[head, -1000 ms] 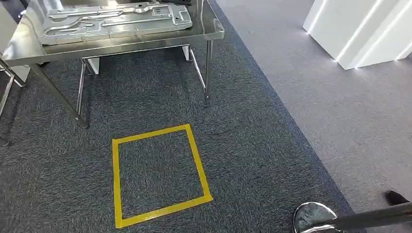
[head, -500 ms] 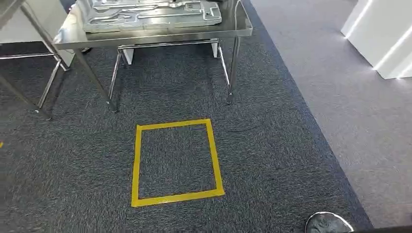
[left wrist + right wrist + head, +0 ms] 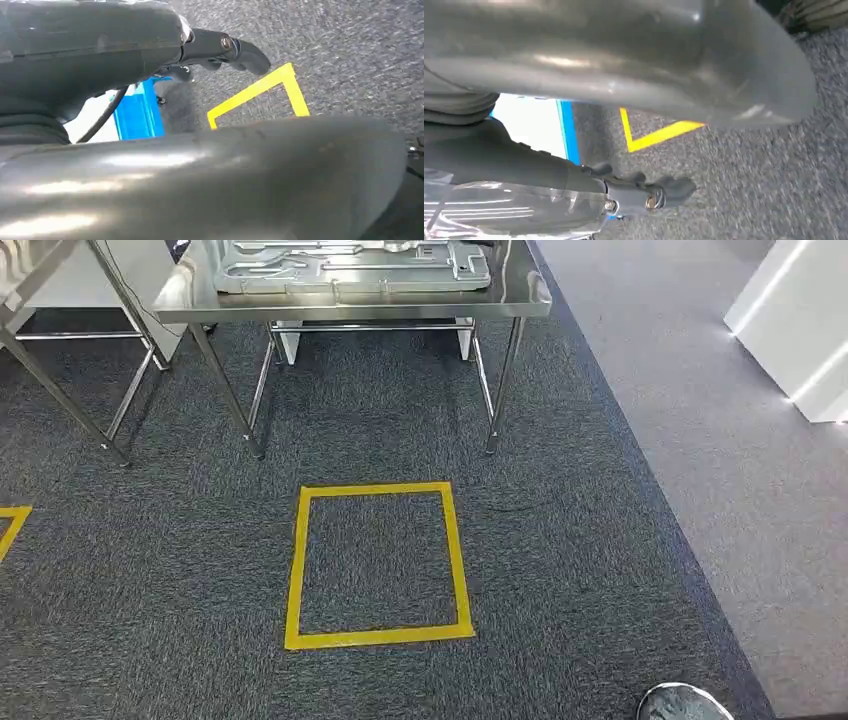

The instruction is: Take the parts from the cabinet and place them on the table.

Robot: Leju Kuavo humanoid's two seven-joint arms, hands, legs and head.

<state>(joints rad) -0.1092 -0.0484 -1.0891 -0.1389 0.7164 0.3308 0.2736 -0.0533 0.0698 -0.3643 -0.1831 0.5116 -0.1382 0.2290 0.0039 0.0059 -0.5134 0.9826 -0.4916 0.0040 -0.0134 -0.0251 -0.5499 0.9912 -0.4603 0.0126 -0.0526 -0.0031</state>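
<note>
Open carpet lies around the yellow square. Farther off, the worktop and its legs block the way; a metal base sits near right.

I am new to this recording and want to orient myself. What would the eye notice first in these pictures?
The yellow tape square stands out most, on the dark carpet in the middle of the head view. Beyond it stands a steel table with a large embossed metal panel lying flat on top. In the wrist views the big grey shape is the thumb of each hand, left hand and right hand.

Two steel tables (one partly seen), two yellow tape squares, one part
</note>
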